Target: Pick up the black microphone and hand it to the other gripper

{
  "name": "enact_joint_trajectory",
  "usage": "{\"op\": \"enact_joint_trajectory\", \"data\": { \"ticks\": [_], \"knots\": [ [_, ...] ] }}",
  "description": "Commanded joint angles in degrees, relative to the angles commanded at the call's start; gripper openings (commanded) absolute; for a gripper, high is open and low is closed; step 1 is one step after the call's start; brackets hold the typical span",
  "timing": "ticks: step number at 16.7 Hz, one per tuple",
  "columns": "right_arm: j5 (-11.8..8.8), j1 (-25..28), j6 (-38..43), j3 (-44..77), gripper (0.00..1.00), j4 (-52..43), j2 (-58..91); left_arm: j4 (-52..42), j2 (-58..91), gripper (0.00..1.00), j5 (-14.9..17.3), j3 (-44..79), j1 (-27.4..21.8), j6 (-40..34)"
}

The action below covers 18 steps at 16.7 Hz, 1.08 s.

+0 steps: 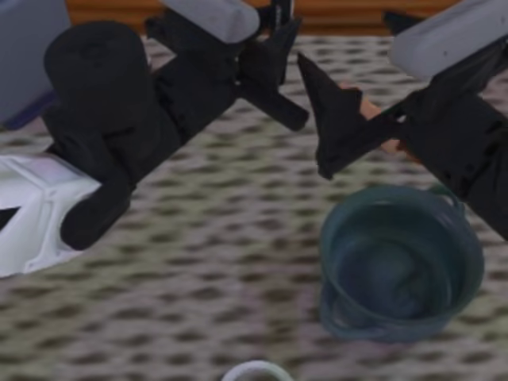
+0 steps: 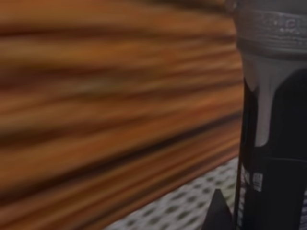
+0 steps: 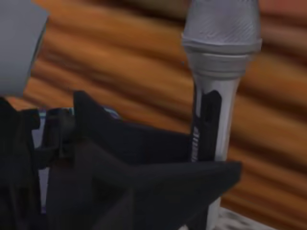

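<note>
Two AgileX arms meet high over a patterned table (image 1: 198, 262), fingertips nearly touching, in the middle of a handover. The left gripper (image 1: 274, 75) reaches in from the top view's left, and the right wrist view shows its dark fingers (image 3: 144, 143) clamped around the lower handle of the black microphone (image 3: 218, 96), which stands upright with its silver-grey mesh head above the grip and a wooden wall behind. In the left wrist view the microphone fills the edge of the frame, pressed close to that gripper. The right gripper (image 1: 329, 119) faces it from the other side with its fingers spread wide, holding nothing, the microphone just ahead of its tips. A dark teal basin (image 1: 401, 262) sits on the table below the right gripper, a strip of tan wood shows behind its fingers, and a pale rim (image 1: 255, 371) peeks in at the near edge. The microphone looks light and rigid, its handle smooth and likely slippery; the bare stretch of handle between the left fingers and the head looks the safest hold, clear of the dentable mesh.
</note>
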Motion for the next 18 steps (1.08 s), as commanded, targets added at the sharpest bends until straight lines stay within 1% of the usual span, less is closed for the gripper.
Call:
{"op": "enact_joint_trajectory", "data": {
  "ticks": [7, 15, 18],
  "knots": [
    [-0.1, -0.1, -0.1, 1.0, 1.00, 0.3, 0.9, 0.0, 0.0, 0.00, 0.0, 0.0, 0.0, 0.0],
    [-2.2, -2.3, 0.1, 16.3, 1.00, 3.7, 19.9, 0.0, 0.0, 0.00, 0.0, 0.0, 0.0, 0.0],
    [-2.8, -2.9, 0.1, 19.3, 1.00, 4.2, 23.3, 0.0, 0.0, 0.00, 0.0, 0.0, 0.0, 0.0]
  ]
}}
